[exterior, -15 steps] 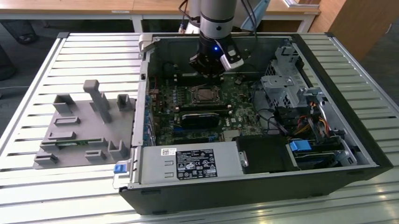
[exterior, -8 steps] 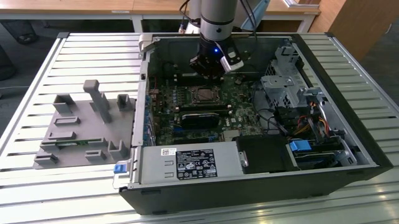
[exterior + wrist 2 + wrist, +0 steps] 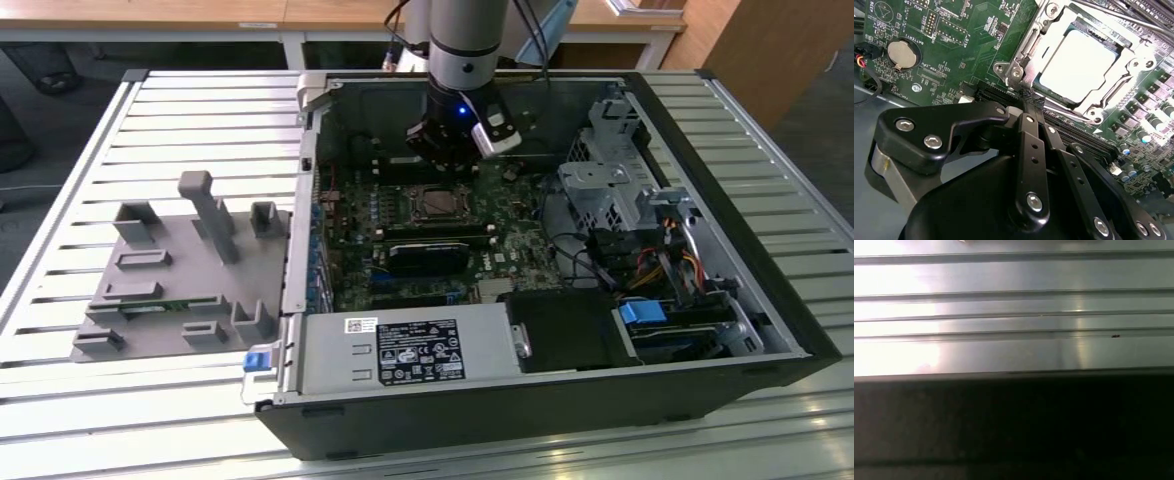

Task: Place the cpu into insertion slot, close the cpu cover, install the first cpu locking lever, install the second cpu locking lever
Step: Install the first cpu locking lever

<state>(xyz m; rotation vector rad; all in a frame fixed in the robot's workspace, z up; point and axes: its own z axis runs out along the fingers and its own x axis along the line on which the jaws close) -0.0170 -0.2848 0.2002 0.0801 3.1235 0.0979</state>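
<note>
The cpu [image 3: 1078,61], a dull silver square, lies in the insertion slot [image 3: 1015,71] on the green motherboard. The cpu cover [image 3: 1128,64], a silver frame, lies flat over the chip's edges. In the exterior view the same socket [image 3: 434,203] is just in front of the arm. My gripper [image 3: 1030,100] is shut, its black fingertips together at the socket's corner, where a thin wire locking lever [image 3: 1066,109] runs along the socket's edge. A second wire lever [image 3: 1114,12] crosses the far side. In the exterior view the gripper [image 3: 447,160] hangs low inside the open computer case.
Long black memory slots [image 3: 434,235] and a black module [image 3: 434,258] lie beside the socket. A drive cage [image 3: 607,180] and cables stand at the exterior view's right, a power supply [image 3: 414,350] in front. A grey fixture [image 3: 187,260] rests on the slatted table [image 3: 1014,305].
</note>
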